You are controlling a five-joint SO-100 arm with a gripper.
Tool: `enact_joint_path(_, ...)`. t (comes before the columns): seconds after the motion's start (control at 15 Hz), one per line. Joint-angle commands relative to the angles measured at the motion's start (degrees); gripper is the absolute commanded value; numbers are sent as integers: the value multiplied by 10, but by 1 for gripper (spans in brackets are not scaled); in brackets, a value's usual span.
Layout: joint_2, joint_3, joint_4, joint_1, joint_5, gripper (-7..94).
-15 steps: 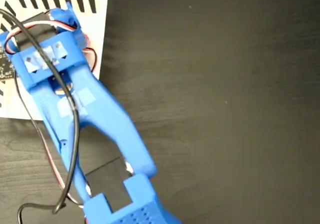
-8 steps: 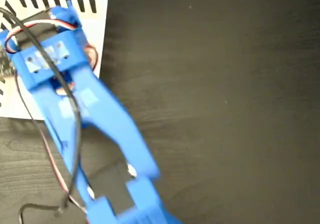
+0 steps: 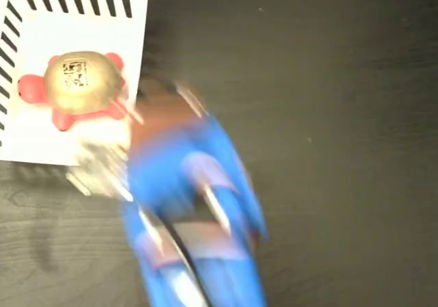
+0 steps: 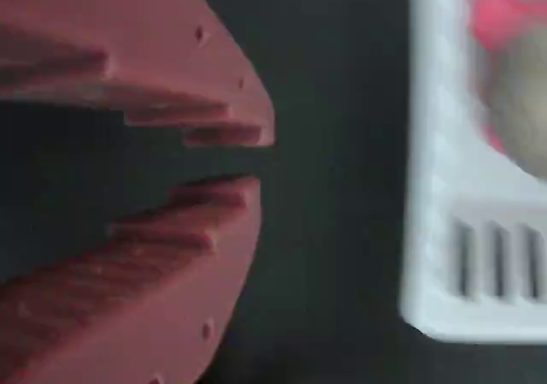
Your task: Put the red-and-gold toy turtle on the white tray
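The red-and-gold toy turtle [image 3: 79,83] lies on the white tray [image 3: 89,27] at the top left of the fixed view, gold shell up, with nothing holding it. The blue arm [image 3: 191,211] is a motion blur below and to the right of the tray, off the turtle. In the wrist view my gripper [image 4: 256,157] shows two red fingers with a narrow gap at the tips and nothing between them, over the dark table. To its right are the tray's [image 4: 436,230] edge and the blurred turtle [image 4: 521,85].
A dark wood-grain table [image 3: 328,115] fills the rest of the fixed view, bare to the right of the arm. The tray's black stripes [image 3: 75,3] run along its top and left edges.
The arm has pulled back down and right off the tray, uncovering the turtle, which now lies free on the tray.
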Motion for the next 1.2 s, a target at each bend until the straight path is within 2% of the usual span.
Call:
enact_joint_path(0.0, 176, 127, -12, 33, -1, 0)
enact_joint_path(0.2, 341, 246, 49, 40, -30, 0)
enact_joint_path(0.47, 434, 305, 135, 41, -40, 0)
enact_joint_path(1.13, 442, 314, 141, 54, -40, 0)
